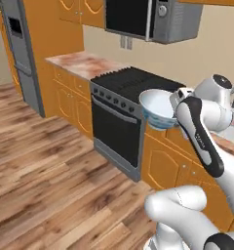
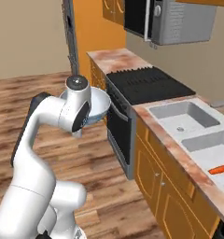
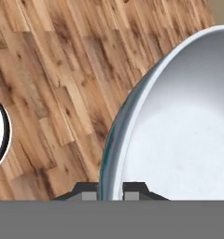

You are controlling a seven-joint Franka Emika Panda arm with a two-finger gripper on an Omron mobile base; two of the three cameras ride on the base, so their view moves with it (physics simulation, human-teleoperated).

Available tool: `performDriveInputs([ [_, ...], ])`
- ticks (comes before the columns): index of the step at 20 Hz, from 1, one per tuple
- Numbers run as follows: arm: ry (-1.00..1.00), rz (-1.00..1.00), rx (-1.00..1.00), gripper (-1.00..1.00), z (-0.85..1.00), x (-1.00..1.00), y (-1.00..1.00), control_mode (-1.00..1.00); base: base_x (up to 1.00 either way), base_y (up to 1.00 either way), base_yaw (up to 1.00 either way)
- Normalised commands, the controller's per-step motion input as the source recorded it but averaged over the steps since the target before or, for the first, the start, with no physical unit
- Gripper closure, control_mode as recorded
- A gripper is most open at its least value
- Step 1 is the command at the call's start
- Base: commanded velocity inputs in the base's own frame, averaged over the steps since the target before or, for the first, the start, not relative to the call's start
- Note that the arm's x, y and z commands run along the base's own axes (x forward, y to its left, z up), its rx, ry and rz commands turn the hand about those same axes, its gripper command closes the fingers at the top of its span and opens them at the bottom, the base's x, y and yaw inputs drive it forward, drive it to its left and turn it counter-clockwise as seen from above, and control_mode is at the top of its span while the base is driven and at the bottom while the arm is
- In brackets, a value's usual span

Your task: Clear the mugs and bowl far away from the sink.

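Bowl [image 1: 157, 108] — pale blue-white — hangs over the wooden floor [image 1: 41, 161], its rim pinched between the gripper [image 3: 110, 189] fingers — beside the stove [image 1: 124, 112].

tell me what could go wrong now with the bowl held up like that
The gripper pinches only the thin rim of the bowl, which hangs over the wood floor off the counter; a slip would likely drop it. The bowl also sits close to the stove front, so a swing toward it might knock it loose.
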Motion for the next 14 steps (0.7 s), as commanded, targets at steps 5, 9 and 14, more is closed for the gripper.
performDriveInputs([
  [5,0.00,0.00,0.00,1.00,0.00,0.00,0.00,1.00,-0.13,0.20,0.94],
  [9,0.00,0.00,0.00,1.00,0.00,0.00,0.00,1.00,0.05,0.01,0.88],
  [14,0.00,0.00,0.00,1.00,0.00,0.00,0.00,1.00,0.37,-0.01,0.83],
])
